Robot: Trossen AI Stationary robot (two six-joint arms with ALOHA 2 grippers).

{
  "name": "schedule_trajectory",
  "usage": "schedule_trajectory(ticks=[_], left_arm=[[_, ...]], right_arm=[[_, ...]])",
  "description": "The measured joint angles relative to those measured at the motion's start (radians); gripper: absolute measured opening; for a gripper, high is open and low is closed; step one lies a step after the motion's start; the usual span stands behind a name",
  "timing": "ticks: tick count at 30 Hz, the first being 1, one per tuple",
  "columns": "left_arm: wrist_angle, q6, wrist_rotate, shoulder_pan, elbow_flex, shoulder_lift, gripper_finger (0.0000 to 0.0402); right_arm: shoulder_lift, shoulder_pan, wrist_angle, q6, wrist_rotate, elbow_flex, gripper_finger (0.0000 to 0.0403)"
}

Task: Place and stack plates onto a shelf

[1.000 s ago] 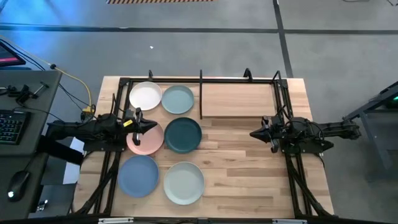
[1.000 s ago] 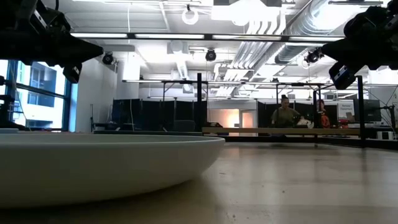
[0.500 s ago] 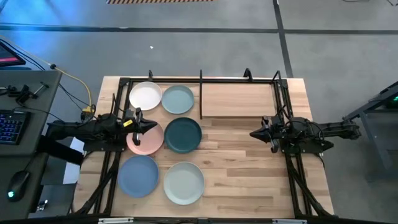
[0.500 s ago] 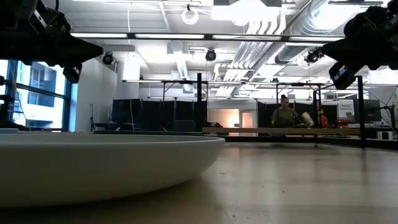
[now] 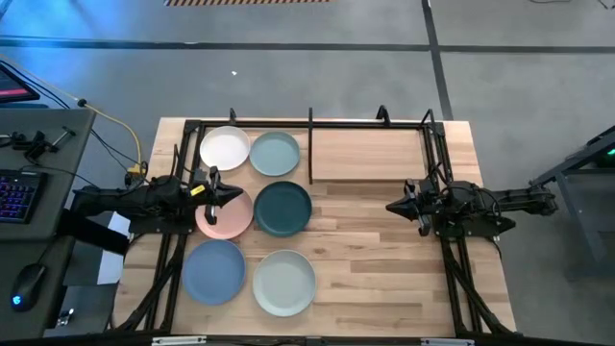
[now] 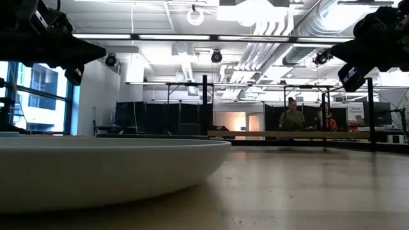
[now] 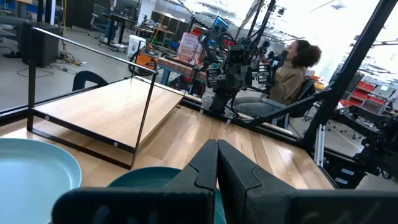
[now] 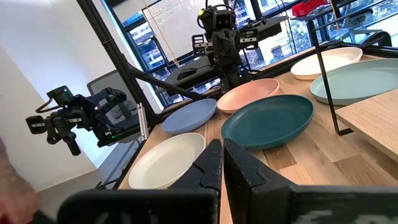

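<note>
Wood of the desk (image 5: 384,250) carries six plates in two columns at the left of the high view: white plate (image 5: 224,149) and sage plate (image 5: 276,154) uppermost, pink plate (image 5: 223,213) and teal plate (image 5: 283,208) in the middle, blue plate (image 5: 214,271) and mint plate (image 5: 284,282) lowest. We find no plate on the shelf (image 5: 370,154), whose wood floor lies bare at upper centre, just right of the sage plate.

Compared with the pictures a second and half a second earlier, we see nothing on the desk displaced: plates and arms hold the same places; only a person in the far room of the low view has shifted. We judge that stacking has not yet begun.

We see the left tool (image 5: 233,195) hanging over the pink plate's upper edge, fingers pressed together and empty. At centre right, well apart from every plate, the right tool (image 5: 392,206) waits, likewise pressed together on nothing.
</note>
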Motion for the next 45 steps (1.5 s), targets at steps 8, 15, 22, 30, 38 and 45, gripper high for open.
schedule_trajectory(ticks=[8, 15, 22, 30, 38, 45], left_arm=[[0.0, 0.0, 0.0, 0.0, 0.0, 0.0, 0.0001], [0.0, 0.0, 0.0, 0.0, 0.0, 0.0, 0.0001], [0.0, 0.0, 0.0, 0.0, 0.0, 0.0, 0.0001], [0.0, 0.0, 0.0, 0.0, 0.0, 0.0, 0.0001], [0.0, 0.0, 0.0, 0.0, 0.0, 0.0, 0.0001], [0.0, 0.0, 0.0, 0.0, 0.0, 0.0, 0.0001]], right_arm=[[0.0, 0.0, 0.0, 0.0, 0.0, 0.0, 0.0], [0.001, 0.0, 0.103, 0.09, 0.113, 0.0, 0.0], [0.034, 0.004, 0.389, 0.549, 0.332, 0.0, 0.0], [0.473, 0.134, 0.593, 0.552, 0.455, 0.137, 0.0003], [1.091, 0.168, 0.351, 0.585, 0.534, 0.535, 0.008], [1.489, 0.076, -0.184, 1.05, 0.38, 0.87, 0.017]])
